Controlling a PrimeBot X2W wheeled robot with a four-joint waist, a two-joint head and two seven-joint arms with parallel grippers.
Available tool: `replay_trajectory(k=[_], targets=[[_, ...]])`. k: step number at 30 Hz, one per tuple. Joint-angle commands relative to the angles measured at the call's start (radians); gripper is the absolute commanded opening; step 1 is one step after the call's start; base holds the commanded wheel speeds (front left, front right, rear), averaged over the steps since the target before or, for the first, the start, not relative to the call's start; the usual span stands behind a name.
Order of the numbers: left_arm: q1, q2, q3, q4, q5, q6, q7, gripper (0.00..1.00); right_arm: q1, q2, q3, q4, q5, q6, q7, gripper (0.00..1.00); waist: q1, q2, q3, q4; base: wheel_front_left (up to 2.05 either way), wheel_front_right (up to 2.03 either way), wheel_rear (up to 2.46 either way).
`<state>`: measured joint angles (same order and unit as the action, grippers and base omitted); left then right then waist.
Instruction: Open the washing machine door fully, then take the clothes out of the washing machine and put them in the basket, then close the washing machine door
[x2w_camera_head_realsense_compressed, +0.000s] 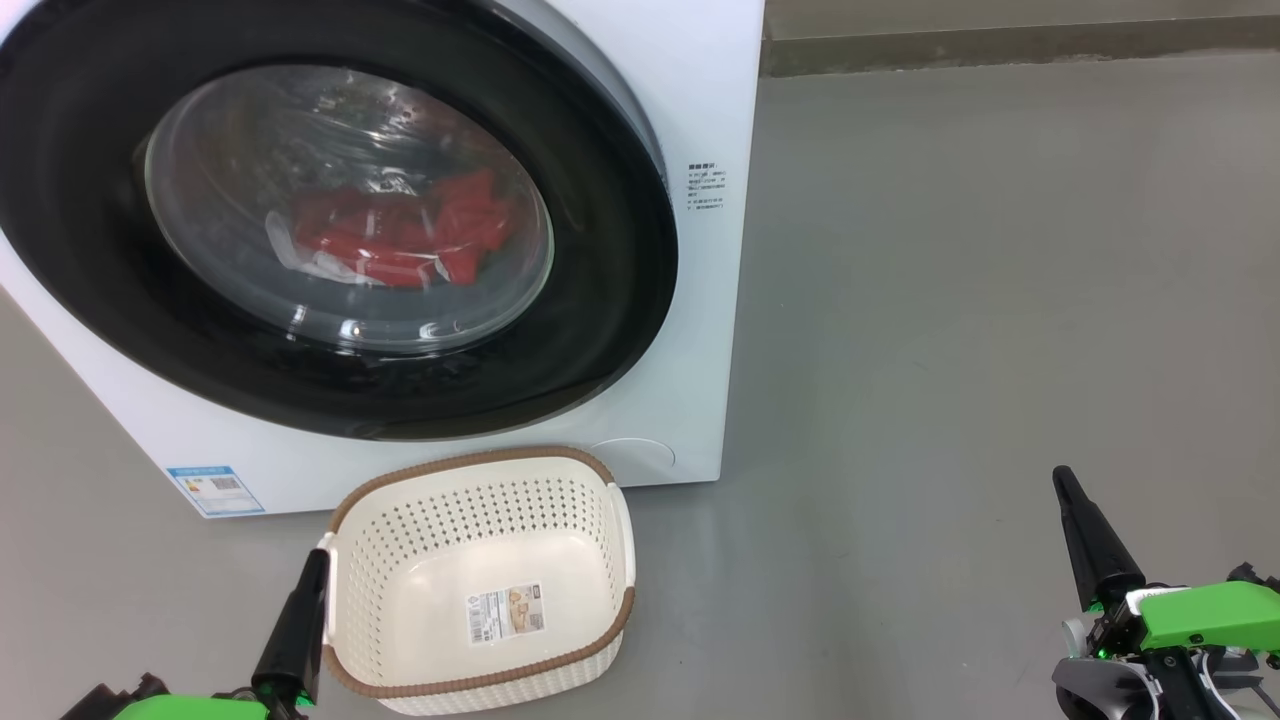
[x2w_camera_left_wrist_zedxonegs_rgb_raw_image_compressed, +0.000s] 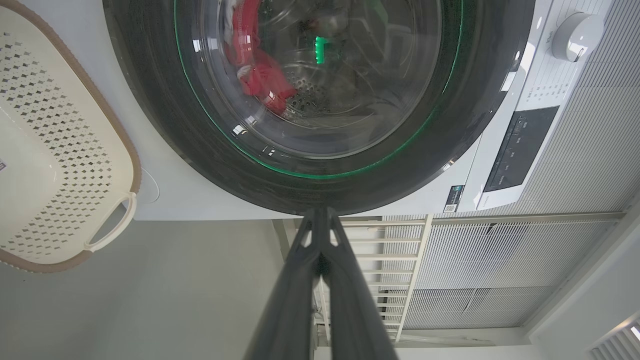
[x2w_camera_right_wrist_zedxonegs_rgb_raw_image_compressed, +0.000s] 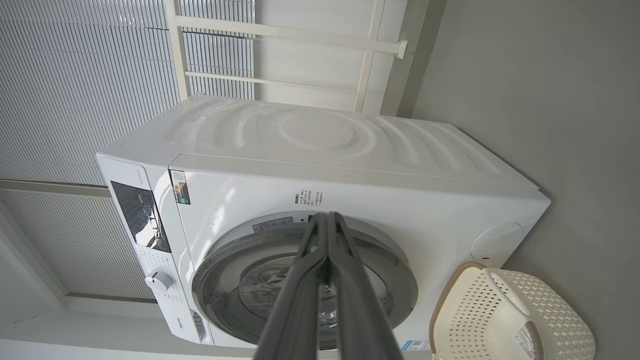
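Observation:
The white washing machine (x2w_camera_head_realsense_compressed: 690, 330) stands ahead with its round black-rimmed door (x2w_camera_head_realsense_compressed: 600, 300) closed against its front. Through the glass I see the red clothes (x2w_camera_head_realsense_compressed: 410, 240) lying in the drum. The cream basket (x2w_camera_head_realsense_compressed: 600, 520) sits on the floor just in front of the machine, with nothing in it but a paper label. My left gripper (x2w_camera_head_realsense_compressed: 318, 556) is shut, low at the lower left, right beside the basket's left rim. My right gripper (x2w_camera_head_realsense_compressed: 1062, 478) is shut too, at the lower right over bare floor, well away from the machine. In the left wrist view the door (x2w_camera_left_wrist_zedxonegs_rgb_raw_image_compressed: 450, 130), clothes (x2w_camera_left_wrist_zedxonegs_rgb_raw_image_compressed: 260, 75) and basket (x2w_camera_left_wrist_zedxonegs_rgb_raw_image_compressed: 75, 165) show.
Grey floor (x2w_camera_head_realsense_compressed: 950, 300) stretches to the right of the machine up to a low kerb (x2w_camera_head_realsense_compressed: 1000, 45). In the right wrist view the machine (x2w_camera_right_wrist_zedxonegs_rgb_raw_image_compressed: 350, 150) backs onto a ribbed wall (x2w_camera_right_wrist_zedxonegs_rgb_raw_image_compressed: 75, 75) with a white rail frame (x2w_camera_right_wrist_zedxonegs_rgb_raw_image_compressed: 370, 55).

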<state>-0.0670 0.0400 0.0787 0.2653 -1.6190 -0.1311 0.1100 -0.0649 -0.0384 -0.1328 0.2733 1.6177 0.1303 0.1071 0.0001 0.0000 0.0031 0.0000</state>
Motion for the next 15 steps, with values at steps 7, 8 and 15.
replay_trajectory(k=[7, 8, 15], targets=[[-0.041, 0.010, 0.035, -0.021, 0.010, 0.000, 0.003, 0.00, -0.043, -0.012, 0.019, -0.029, -0.009, 0.000, 0.006, 0.00, -0.0001, 0.0000, 0.000, 0.000, 0.00, 0.00, 0.00], [-0.041, 0.010, 0.035, -0.021, 0.010, 0.000, 0.003, 0.00, -0.043, -0.012, 0.019, -0.029, -0.009, 0.000, 0.006, 0.00, -0.0001, 0.0000, 0.000, 0.000, 0.00, 0.00, 0.00], [0.010, -0.003, -0.004, 0.020, 0.000, 0.000, 0.000, 1.00, 0.008, 0.007, 0.002, 0.022, 0.001, 0.000, -0.002, 1.00, 0.0000, 0.0000, 0.000, 0.000, 0.00, 0.00, 0.00]])
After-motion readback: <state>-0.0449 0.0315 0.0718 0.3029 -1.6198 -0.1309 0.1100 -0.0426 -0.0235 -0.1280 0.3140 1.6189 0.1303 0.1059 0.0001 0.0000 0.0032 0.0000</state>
